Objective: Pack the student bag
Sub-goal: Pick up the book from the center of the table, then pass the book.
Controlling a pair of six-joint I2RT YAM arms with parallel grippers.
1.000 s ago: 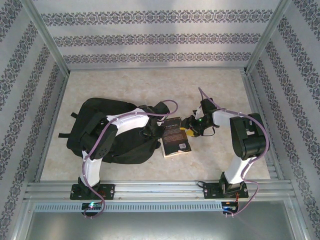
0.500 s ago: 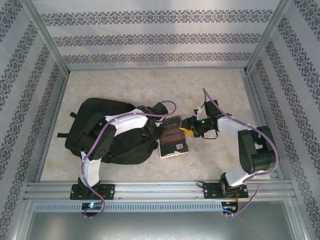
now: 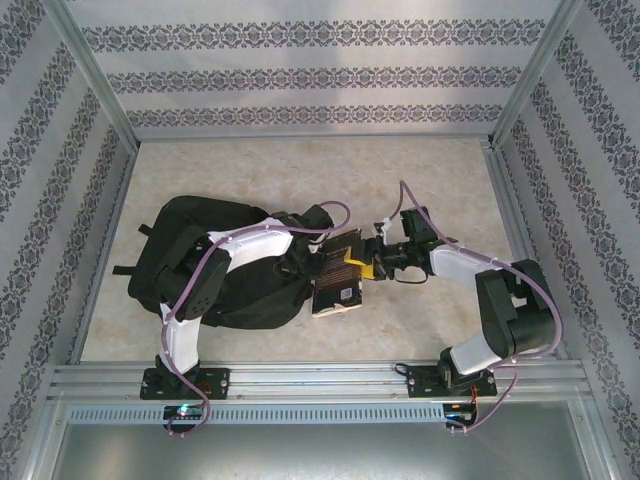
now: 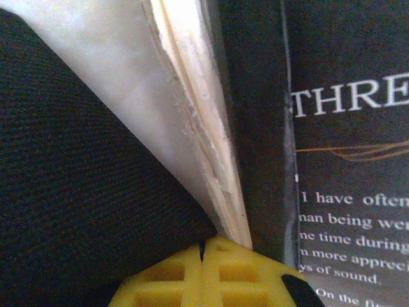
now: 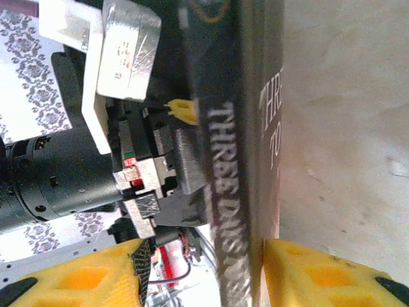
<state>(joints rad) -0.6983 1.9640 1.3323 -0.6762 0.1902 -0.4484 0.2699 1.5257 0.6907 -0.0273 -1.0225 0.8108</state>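
Observation:
The student bag [image 3: 190,262], a large black backpack, lies at the left of the table under my left arm. My left gripper [image 3: 308,250] is at its right edge. In the left wrist view its yellow fingers [image 4: 204,246] are shut, with the edge of the black bag fabric [image 4: 77,192] running into their tips. A black-covered book [image 3: 336,285] is tilted beside the bag's mouth, with its page edge and back cover [image 4: 345,160] close by. My right gripper [image 3: 362,264] straddles the book's spine [image 5: 230,160]. One yellow finger [image 5: 319,268] lies against the cover and a gap shows at the other.
Aluminium rails [image 3: 320,378] run along the near edge and patterned walls [image 3: 300,80] enclose the table. Bare beige tabletop [image 3: 300,170] lies behind the bag and to the right of the book. My left gripper's body [image 5: 128,128] sits just past the book in the right wrist view.
My right gripper has risen and turned, moving slightly left toward the bag; the book has shifted only a little. The right elbow swung out to the right. The left arm has barely moved.

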